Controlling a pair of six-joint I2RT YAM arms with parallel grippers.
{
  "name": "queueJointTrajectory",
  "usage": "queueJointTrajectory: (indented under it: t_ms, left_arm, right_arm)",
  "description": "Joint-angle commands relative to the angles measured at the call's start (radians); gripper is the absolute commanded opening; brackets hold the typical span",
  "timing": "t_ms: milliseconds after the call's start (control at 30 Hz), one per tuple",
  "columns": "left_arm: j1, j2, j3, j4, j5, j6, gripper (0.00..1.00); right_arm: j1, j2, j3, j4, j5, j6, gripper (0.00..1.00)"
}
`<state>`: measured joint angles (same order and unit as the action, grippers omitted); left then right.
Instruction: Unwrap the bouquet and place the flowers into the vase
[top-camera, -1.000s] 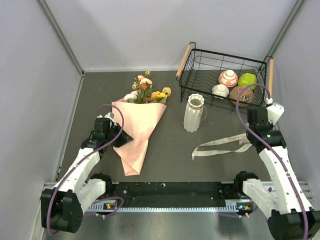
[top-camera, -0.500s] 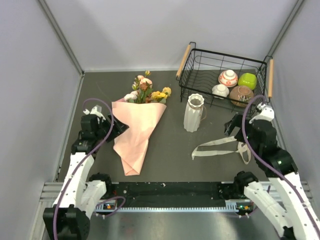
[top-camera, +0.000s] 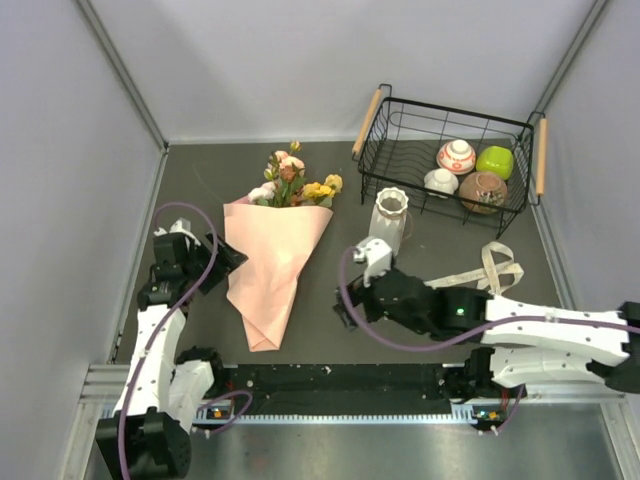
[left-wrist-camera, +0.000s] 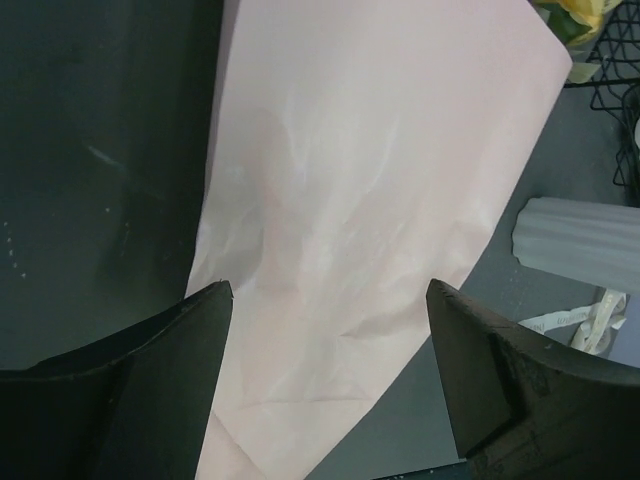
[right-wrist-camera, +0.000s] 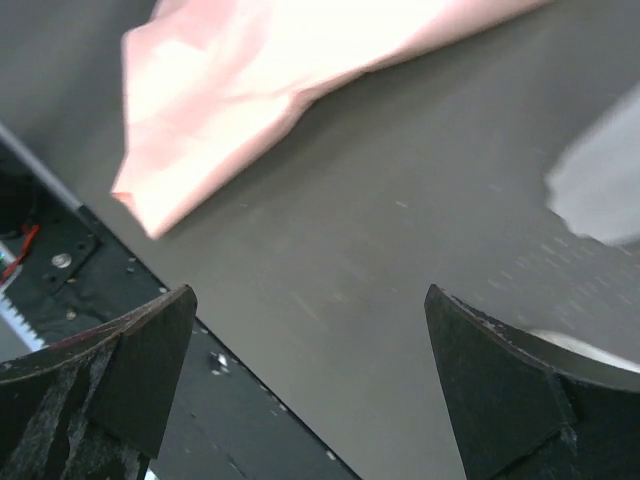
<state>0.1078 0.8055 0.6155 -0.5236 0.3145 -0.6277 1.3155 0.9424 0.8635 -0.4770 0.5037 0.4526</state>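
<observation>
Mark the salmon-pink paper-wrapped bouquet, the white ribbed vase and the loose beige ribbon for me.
salmon-pink paper-wrapped bouquet (top-camera: 272, 262): top view, middle of the paper cone.
white ribbed vase (top-camera: 392, 222): top view, upper body below the rim.
loose beige ribbon (top-camera: 497, 265): top view, looped end on the right.

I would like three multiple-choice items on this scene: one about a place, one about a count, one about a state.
1. On the table, where does the beige ribbon lie relative to the vase?
A) left of it B) right of it C) inside it
2. How many bowls are in the basket?
A) two B) six C) four
3. The vase is:
A) upright, without flowers B) tipped over C) upright, holding flowers

Key: 1B, it lies loose on the robot's right side; 2C, four show inside the wires; 3A, it stands with a bare mouth.
</observation>
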Motion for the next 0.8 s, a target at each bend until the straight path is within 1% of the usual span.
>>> queueJointTrajectory:
  t_ms: [0,67,100,133,167,200,267,300,333,400,467,567,600,700,767]
  left_arm:
    - [0.036,0.018,0.024,-0.044,-0.048,0.011,0.85]
    - [0.058,0.041,0.023,-0.049,-0.006,0.019,0.85]
    - [0.062,0.046,0.021,-0.05,0.0,0.022,0.85]
    - [0.073,0.05,0.02,-0.05,0.006,0.023,0.85]
    - [0.076,0.06,0.013,-0.055,0.012,0.028,0.86]
    - [0.079,0.063,0.012,-0.055,0.012,0.026,0.86]
    - [0.082,0.078,-0.002,-0.035,0.03,0.014,0.86]
    - [0.084,0.084,-0.01,-0.024,0.041,0.007,0.86]
    - [0.085,0.096,-0.014,-0.015,0.049,-0.001,0.86]
    - [0.086,0.144,-0.013,-0.013,0.063,-0.006,0.84]
    - [0.087,0.188,-0.007,-0.016,0.072,-0.001,0.81]
    - [0.086,0.222,-0.023,0.025,0.081,-0.006,0.75]
    - [0.086,0.23,-0.028,0.037,0.081,-0.007,0.74]
    - [0.084,0.248,-0.033,0.063,0.067,-0.001,0.73]
    - [0.085,0.27,-0.025,0.088,0.058,0.012,0.7]
  right_arm:
    - [0.002,0.228,0.056,0.337,-0.304,-0.116,0.99]
    - [-0.03,0.336,0.132,0.322,-0.368,-0.129,0.99]
    - [-0.047,0.436,0.185,0.321,-0.423,-0.117,0.99]
    - [-0.065,0.476,0.206,0.33,-0.471,-0.103,0.98]
    - [-0.114,0.522,0.221,0.34,-0.587,-0.06,0.98]
    - [-0.134,0.589,0.242,0.375,-0.637,-0.037,0.94]
    - [-0.176,0.648,0.252,0.418,-0.723,0.018,0.91]
    - [-0.186,0.671,0.255,0.438,-0.738,0.029,0.87]
    - [-0.196,0.717,0.262,0.454,-0.746,0.041,0.85]
    - [-0.223,0.76,0.281,0.466,-0.775,0.083,0.8]
    - [-0.248,0.806,0.267,0.523,-0.816,0.139,0.77]
    - [-0.301,0.866,0.244,0.622,-0.878,0.207,0.72]
    - [-0.321,0.883,0.247,0.638,-0.892,0.212,0.67]
    - [-0.332,0.95,0.295,0.632,-0.9,0.183,0.58]
    - [-0.334,0.984,0.333,0.617,-0.881,0.155,0.57]
